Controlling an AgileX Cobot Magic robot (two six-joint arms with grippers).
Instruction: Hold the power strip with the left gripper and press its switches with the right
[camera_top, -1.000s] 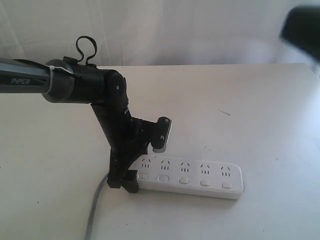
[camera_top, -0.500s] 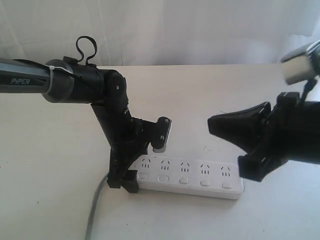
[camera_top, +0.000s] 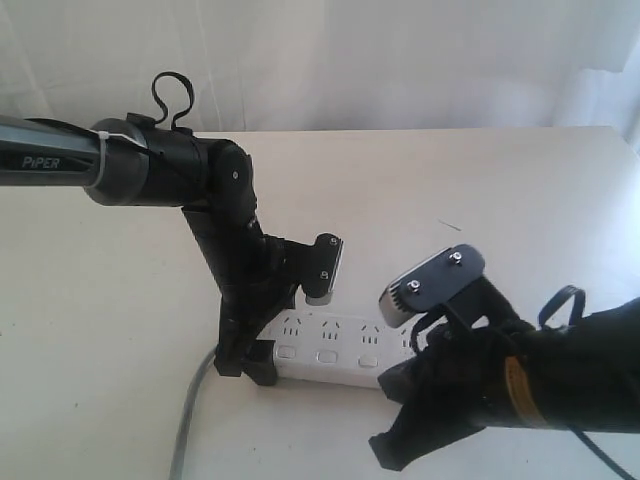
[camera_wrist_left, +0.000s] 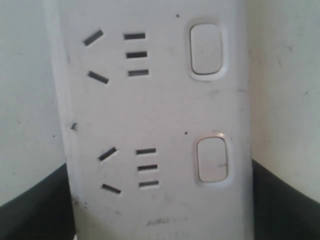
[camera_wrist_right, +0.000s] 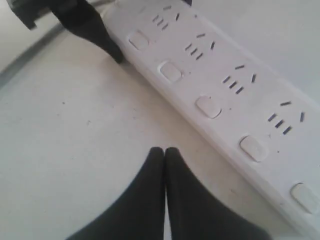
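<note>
**A:** Exterior view: is the holding done?
**B:** I'd judge so. The left tool (camera_top: 248, 365) clamps the power strip (camera_top: 330, 350) at its 9 o'clock end, by the grey cord (camera_top: 190, 425). The strip lies on the desk (camera_top: 520, 200) around 6 o'clock.
**A:** Left wrist?
**B:** Its fingers (camera_wrist_left: 285, 200) hug both long edges.
**A:** Right wrist?
**B:** The right tool (camera_wrist_right: 164, 152), tips pinched together and empty, hovers beside the strip. It touches none of the switches (camera_wrist_right: 208, 106), so pressing looks wholly left. Nothing blocks them.

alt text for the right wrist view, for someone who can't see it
The shut right gripper sits over the pale table just beside a white power strip lying diagonally, its five switches all in view and untouched. At the strip's far end the left gripper rests against its side, near a grey cord.
</note>
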